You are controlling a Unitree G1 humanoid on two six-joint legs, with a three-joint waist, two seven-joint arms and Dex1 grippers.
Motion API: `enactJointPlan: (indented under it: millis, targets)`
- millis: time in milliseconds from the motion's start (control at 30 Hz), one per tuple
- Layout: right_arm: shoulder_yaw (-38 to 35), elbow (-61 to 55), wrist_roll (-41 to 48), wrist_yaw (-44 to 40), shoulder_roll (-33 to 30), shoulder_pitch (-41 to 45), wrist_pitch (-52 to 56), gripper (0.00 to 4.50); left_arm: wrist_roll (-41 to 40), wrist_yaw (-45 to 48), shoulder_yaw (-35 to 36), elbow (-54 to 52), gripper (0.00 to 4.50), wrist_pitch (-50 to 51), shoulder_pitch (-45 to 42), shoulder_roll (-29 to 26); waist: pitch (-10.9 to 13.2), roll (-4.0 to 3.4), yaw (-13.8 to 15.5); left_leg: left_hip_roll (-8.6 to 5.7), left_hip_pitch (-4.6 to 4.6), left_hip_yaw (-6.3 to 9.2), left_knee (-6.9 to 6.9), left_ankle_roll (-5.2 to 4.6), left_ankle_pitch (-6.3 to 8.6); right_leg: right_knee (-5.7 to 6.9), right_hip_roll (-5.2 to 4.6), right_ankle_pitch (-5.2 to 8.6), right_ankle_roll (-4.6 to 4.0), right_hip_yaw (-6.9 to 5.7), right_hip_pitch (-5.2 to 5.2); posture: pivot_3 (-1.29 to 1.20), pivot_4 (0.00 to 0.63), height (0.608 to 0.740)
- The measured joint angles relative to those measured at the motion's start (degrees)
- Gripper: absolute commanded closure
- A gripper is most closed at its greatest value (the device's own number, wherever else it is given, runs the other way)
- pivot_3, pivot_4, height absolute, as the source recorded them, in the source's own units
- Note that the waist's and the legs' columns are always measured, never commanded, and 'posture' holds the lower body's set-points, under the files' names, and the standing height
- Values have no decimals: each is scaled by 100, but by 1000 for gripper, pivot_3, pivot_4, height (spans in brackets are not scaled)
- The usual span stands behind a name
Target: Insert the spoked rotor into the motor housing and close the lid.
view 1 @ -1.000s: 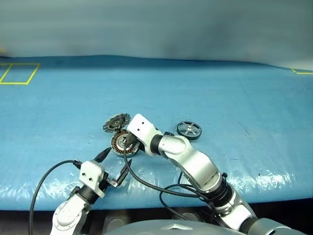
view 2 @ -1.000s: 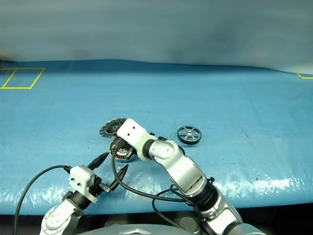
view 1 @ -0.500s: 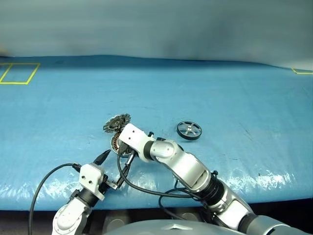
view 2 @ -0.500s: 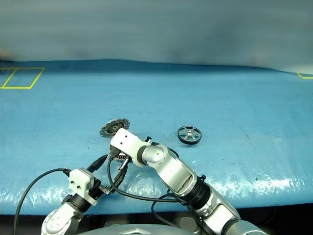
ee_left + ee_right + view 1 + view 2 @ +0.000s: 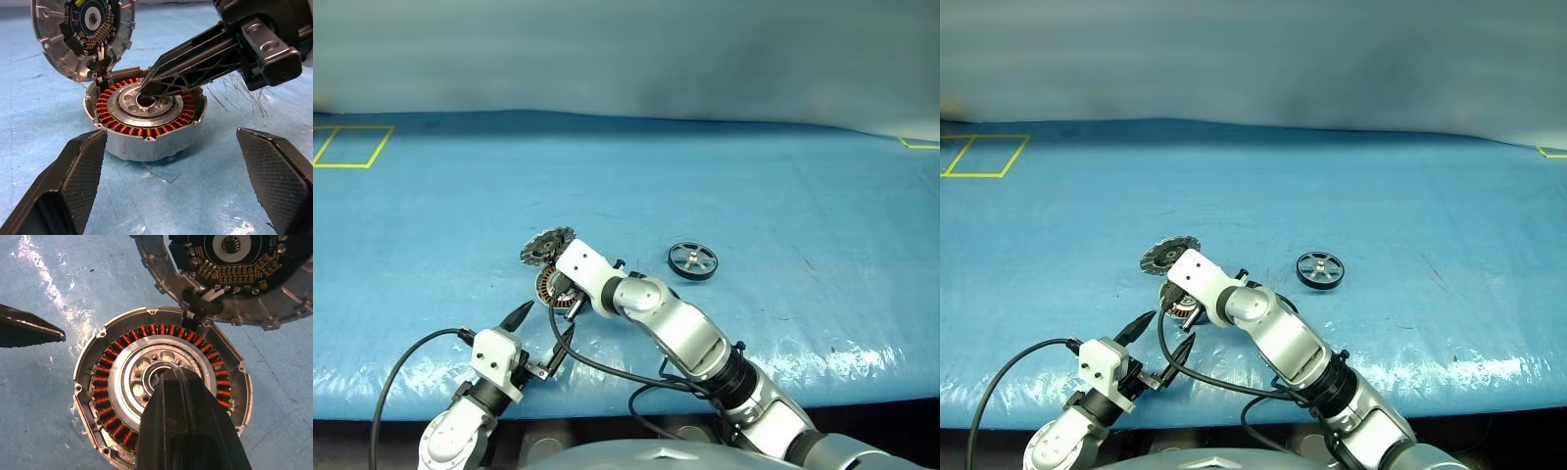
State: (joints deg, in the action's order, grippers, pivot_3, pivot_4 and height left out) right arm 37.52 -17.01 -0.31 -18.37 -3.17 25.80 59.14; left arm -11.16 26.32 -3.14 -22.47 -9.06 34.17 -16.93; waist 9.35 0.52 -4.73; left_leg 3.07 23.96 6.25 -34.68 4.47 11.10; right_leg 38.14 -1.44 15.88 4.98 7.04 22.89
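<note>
1. Two head views show the desk (image 5: pixel 783 176) under glossy, wrinkled blue sheeting. The motor housing (image 5: pixel 551 289), a shallow silvery puck, sits towards the near edge, left of centre. The lid (image 5: pixel 544 245), a toothed grey disc, leans against the housing's far side. The spoked rotor (image 5: pixel 692 260), a dark thin-rimmed wheel, lies flat well to the right.
2. Left wrist view: the left gripper (image 5: pixel 181 171) hangs just short of the housing (image 5: pixel 146 132), its textured black fingers (image 5: pixel 73 181) wide apart. Copper windings ring the bright hub. The lid (image 5: pixel 83 34) stands tilted, its circuit-board face showing.
3. Right wrist view: the right gripper (image 5: pixel 168 377) has its fingers pressed together, the tip at the housing's (image 5: pixel 98 382) central bore.
</note>
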Motion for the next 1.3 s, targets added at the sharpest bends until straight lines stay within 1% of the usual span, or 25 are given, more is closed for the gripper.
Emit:
enactJointPlan:
  millis: [600,733,1033,1300]
  targets:
    - [28,-254,30,-14,-125,-25,25,4492,-24,28,-47,-14,0,141,-116,-107,0,0,0,0,1,0,-1,0,0,0,0,0,0,0,-2,0,150,740]
    - [128,-252,22,-43,-281,-76,11,4492,-25,42,-53,-14,0,141,-110,-111,0,0,2,0,-1,0,-2,0,0,-1,0,0,0,0,-1,0,150,740]
    - [152,-252,40,-39,-275,-77,10,4492,-26,50,-68,-48,0,167,-112,-123,0,0,1,0,-6,0,-3,0,0,-1,0,0,0,0,0,0,150,740]
    - [147,-221,88,-44,-136,-83,-94,4492,-26,45,-71,-78,0,244,-142,-121,0,0,0,0,-3,0,-2,0,0,-1,0,0,0,0,0,0,150,740]
